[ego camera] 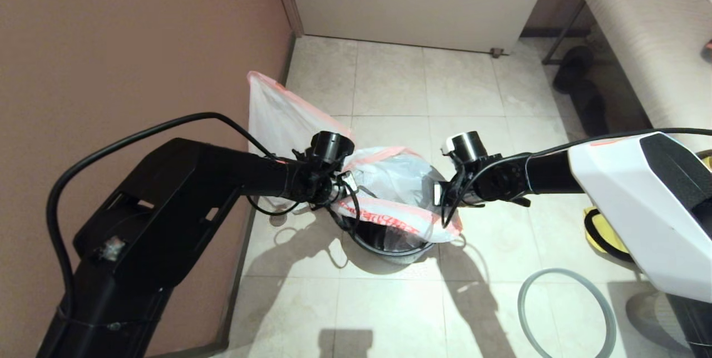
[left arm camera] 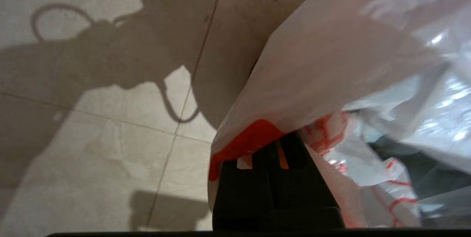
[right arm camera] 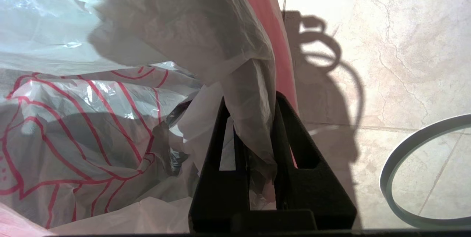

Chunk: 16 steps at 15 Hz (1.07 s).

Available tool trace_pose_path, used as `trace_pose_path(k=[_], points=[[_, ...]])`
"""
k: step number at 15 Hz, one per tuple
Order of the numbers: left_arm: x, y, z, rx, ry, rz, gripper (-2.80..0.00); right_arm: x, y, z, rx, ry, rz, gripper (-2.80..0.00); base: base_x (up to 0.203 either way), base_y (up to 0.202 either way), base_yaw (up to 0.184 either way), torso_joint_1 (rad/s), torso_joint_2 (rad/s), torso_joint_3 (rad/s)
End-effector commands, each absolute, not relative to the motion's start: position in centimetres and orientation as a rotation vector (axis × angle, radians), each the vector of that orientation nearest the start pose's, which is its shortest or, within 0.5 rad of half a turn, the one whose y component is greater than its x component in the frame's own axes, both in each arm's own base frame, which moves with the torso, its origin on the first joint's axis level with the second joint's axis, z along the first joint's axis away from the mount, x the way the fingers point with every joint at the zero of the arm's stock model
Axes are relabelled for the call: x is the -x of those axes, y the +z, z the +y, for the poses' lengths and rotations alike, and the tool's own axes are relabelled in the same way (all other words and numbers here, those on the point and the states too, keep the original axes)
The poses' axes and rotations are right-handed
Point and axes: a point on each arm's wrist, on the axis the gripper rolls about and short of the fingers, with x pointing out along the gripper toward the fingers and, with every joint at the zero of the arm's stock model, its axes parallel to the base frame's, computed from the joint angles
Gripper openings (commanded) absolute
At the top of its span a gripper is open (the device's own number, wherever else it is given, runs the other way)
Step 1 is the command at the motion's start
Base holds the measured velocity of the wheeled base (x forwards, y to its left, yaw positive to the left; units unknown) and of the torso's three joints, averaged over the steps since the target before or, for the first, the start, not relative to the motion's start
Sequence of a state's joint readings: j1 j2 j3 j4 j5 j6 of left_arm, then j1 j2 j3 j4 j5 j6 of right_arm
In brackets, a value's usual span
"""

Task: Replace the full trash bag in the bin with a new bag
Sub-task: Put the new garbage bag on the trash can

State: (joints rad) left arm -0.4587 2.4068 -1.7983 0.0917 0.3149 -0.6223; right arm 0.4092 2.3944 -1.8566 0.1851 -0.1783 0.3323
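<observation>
The new bag [ego camera: 389, 180], thin white plastic with red print and pink edges, is spread over the dark round bin [ego camera: 389, 247] between my two grippers. My left gripper [ego camera: 347, 191] is shut on the bag's red-pink edge [left arm camera: 250, 139] at the bin's left side. At the bin's right side my right gripper [ego camera: 439, 197] is shut on a bunched fold of the same bag [right arm camera: 254, 126]. Red cartoon lines show on the sheet [right arm camera: 73, 119]. The full trash bag [ego camera: 272, 113] stands on the floor by the left wall, behind my left arm.
The grey ring rim [ego camera: 567, 313] lies on the tiles at the front right, off the bin. A yellow thing [ego camera: 603, 233] sits under my right arm. The brown wall runs along the left, and a bench [ego camera: 645, 30] stands at the back right.
</observation>
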Motion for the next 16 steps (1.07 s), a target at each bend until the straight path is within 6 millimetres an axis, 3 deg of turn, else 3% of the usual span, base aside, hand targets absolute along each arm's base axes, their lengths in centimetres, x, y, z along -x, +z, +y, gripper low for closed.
trace_pose_path(k=[1, 9, 14, 16], points=[[-43.6, 8.1, -20.6, 0.317, 0.091, 0.709, -2.80, -45.3, 10.9, 18.4, -0.117, 0.086, 0.716, -2.80, 0.000, 0.000, 0.000, 0.000, 0.00, 0.000], [-40.5, 5.2, -21.7, 0.291, 0.064, 0.769, -2.80, -47.5, 10.4, 15.8, -0.171, 0.021, 0.688, -2.80, 0.000, 0.000, 0.000, 0.000, 0.00, 0.000], [-37.8, 0.9, -23.7, 0.212, 0.036, 0.852, -2.80, -47.9, 10.5, 15.5, -0.204, 0.010, 0.673, -2.80, 0.000, 0.000, 0.000, 0.000, 0.00, 0.000], [-37.2, 0.1, -24.2, 0.207, 0.018, 0.859, -2.80, -47.8, 10.5, 15.5, -0.204, 0.010, 0.673, -2.80, 0.000, 0.000, 0.000, 0.000, 0.00, 0.000]])
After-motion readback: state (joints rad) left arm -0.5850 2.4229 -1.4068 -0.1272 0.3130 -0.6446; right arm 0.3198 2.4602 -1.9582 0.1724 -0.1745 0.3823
